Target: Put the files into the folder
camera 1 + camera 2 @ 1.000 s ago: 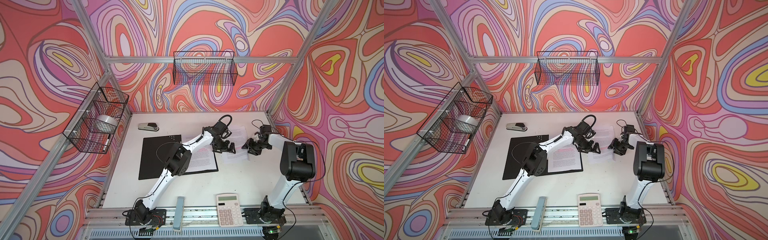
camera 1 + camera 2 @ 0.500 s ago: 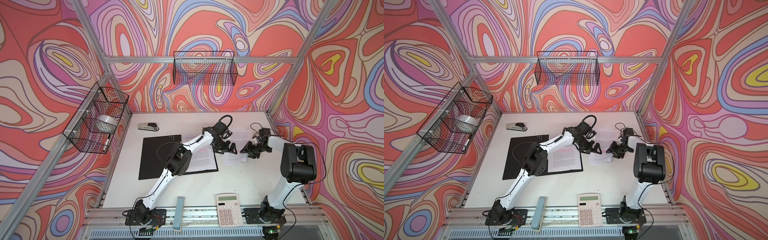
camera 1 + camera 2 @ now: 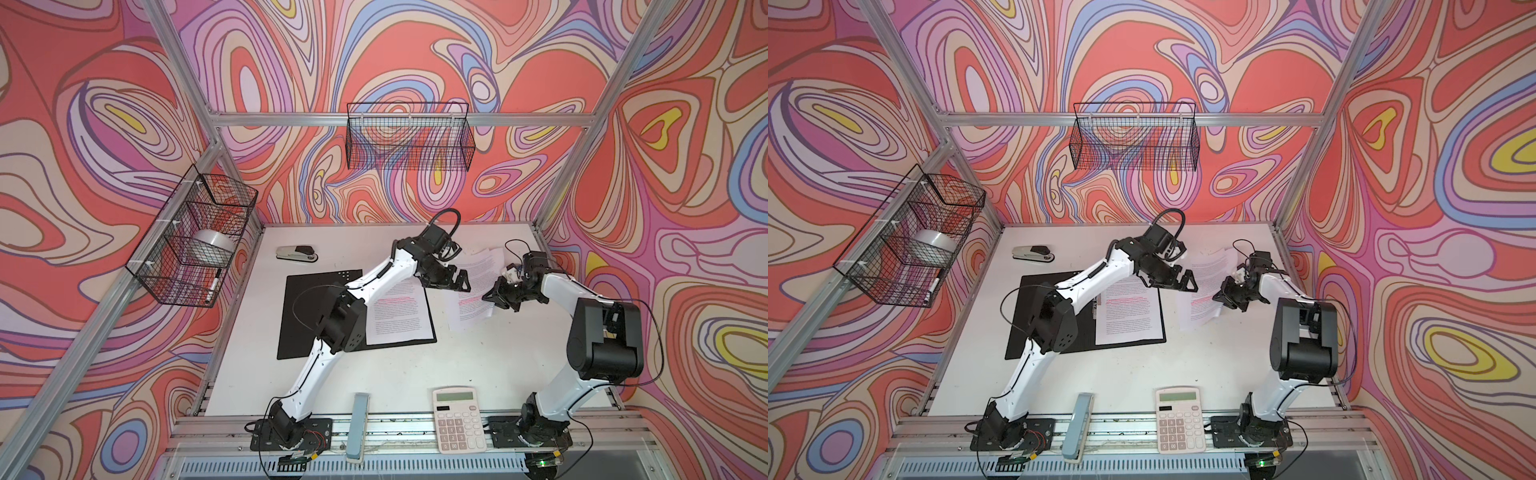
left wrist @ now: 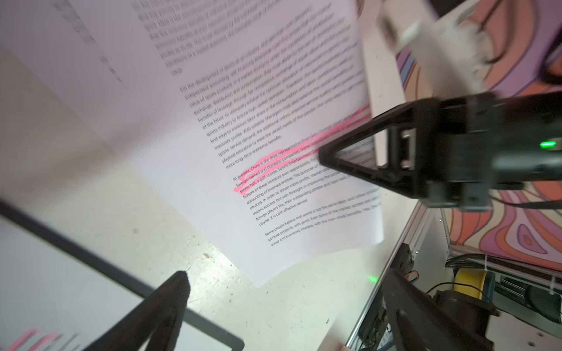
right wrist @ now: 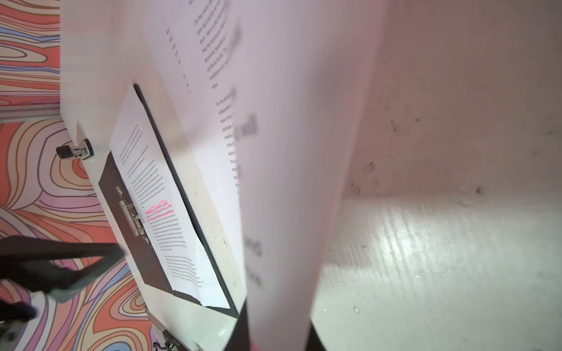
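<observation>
In both top views the white table [image 3: 415, 365] is bare toward the front. The open folder [image 3: 303, 316] lies left of centre with one page [image 3: 399, 316] on its right half. The side basket [image 3: 191, 249] holds a tape roll [image 3: 212, 245].

In the left wrist view, the left gripper [image 4: 289, 319] is spread wide, and the right gripper [image 4: 324, 159] pinches the files [image 4: 273, 121] at their edge.

In the right wrist view, a blurred sheet, apparently curling off the table, runs between the right gripper's jaws.

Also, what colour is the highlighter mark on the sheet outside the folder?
Pink. The highlighter mark on that sheet shows best in the left wrist view.
</observation>
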Robot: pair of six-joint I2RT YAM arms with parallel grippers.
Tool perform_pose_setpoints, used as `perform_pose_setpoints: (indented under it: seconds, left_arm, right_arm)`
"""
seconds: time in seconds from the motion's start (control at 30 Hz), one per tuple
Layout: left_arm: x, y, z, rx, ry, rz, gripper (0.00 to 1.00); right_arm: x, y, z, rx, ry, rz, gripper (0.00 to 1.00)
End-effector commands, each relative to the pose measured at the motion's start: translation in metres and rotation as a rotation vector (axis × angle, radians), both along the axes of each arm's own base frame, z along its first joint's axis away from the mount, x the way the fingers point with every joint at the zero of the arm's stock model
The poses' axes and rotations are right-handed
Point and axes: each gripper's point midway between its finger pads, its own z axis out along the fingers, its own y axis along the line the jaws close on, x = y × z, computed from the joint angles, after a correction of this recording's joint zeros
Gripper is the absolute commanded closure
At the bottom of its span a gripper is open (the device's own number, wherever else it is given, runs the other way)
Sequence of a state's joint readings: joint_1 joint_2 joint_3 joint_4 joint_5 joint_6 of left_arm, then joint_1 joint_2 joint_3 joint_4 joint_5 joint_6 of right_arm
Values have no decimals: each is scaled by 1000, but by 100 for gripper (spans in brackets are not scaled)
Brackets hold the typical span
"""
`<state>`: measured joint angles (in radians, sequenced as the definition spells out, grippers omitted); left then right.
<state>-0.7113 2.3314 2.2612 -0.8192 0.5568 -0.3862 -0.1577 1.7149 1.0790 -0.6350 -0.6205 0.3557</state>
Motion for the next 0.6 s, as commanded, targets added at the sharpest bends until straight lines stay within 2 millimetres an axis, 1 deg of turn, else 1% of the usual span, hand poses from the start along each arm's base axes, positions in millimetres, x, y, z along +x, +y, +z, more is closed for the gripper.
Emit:
perform_pose_setpoints:
  seconds: [0.0,0.07,0.13,0.2,0.27,0.37,0.43,0.57]
  left_arm:
    - [32,50,92,-73,-172,94,0]
    - [44,77,119,-91,-221,145,0]
    - [52,103,139,-99,-262,195,0]
    - [59,131,153,-101,-289,250,0]
    - [64,156,163,-107,-301,297,0]
    - [69,190,169,-112,-302,369,0]
    - [70,207,167,-110,-287,400,0]
    - [69,229,158,-98,-240,435,0]
  right_arm:
    - [7,9,30,37,-94,40,87]
    - [8,10,41,40,-119,45,87]
    - [8,11,53,44,-145,54,86]
    - [8,13,64,49,-167,61,86]
    - [8,14,75,56,-185,63,86]
    - [8,17,93,66,-223,66,86]
    - [7,19,103,68,-240,72,86]
    - [5,29,125,85,-277,100,86]
